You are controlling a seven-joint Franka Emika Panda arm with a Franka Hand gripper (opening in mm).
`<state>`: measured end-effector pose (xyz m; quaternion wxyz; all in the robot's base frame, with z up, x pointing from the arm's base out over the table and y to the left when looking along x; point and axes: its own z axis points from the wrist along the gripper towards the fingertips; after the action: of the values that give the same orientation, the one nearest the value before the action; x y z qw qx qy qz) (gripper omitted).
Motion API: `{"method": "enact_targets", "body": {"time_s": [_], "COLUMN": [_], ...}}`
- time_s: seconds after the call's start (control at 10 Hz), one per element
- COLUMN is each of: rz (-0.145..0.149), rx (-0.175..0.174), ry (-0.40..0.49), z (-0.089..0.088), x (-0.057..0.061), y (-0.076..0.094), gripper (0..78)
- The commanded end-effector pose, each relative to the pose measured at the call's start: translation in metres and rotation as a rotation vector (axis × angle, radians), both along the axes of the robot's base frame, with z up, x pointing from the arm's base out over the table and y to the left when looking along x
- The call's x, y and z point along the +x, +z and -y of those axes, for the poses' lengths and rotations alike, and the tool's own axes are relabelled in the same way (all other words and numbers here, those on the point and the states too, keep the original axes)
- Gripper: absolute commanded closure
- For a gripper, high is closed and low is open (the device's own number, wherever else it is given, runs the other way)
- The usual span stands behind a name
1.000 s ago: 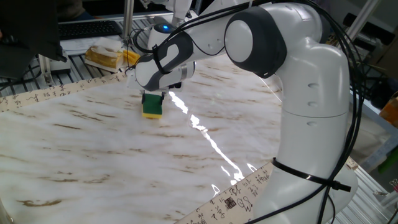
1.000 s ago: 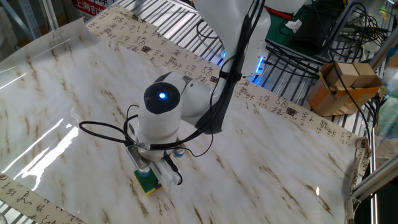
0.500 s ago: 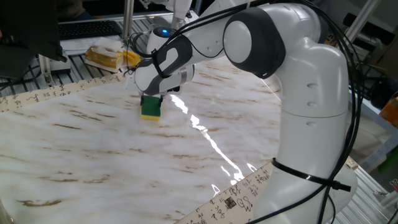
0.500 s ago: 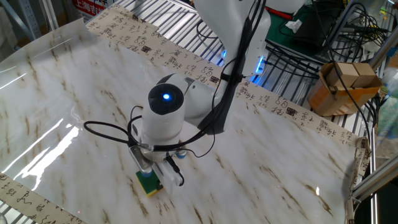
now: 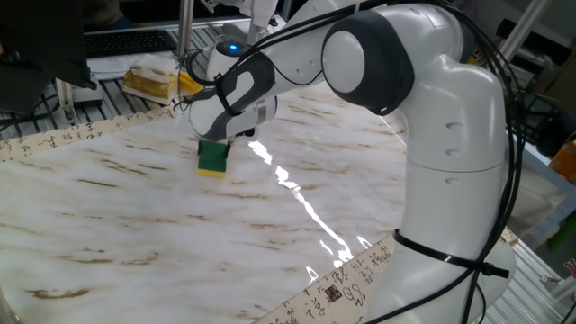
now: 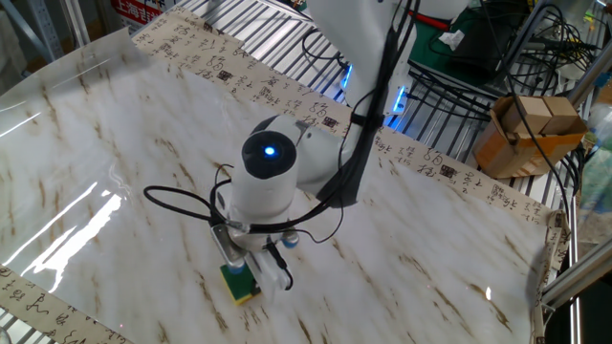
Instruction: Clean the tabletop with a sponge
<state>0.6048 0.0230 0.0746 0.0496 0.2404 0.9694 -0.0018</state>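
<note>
One fixed view: sponge [image 5: 213, 159] green-side-up, flat on tabletop [image 5: 135, 225].

One fixed view looks low from beside the arm's base; the other looks steeply down from opposite. Both share the tabletop [image 5: 135, 207] [image 6: 115, 134].

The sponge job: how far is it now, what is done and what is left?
Done: the claw holds the sponge, green side up, yellow base flat on the tabletop. In hand: wiping near the bordered edge. Left: apparently most of the sheet; the pictures show no dirt or wipe marks, so the cleaned share cannot be told.
</note>
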Motion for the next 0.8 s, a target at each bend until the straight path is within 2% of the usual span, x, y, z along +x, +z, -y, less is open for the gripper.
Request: {"method": "enact_targets", "body": {"time_s": [0.1, 0.2, 0.4, 0.8], "rz": [0.005, 0.005, -0.008, -0.026], "rx": [0.015, 0.015, 0.025, 0.018], "ry": [-0.04, -0.04, -0.07, -0.054], "z": [-0.017, -0.017, -0.029, -0.031], "x": [-0.005, -0.005, -0.012, -0.019], "y": [-0.001, -0.001, 0.006, 0.008], "gripper": [76.4, 76.4, 76.4, 76.4]}}
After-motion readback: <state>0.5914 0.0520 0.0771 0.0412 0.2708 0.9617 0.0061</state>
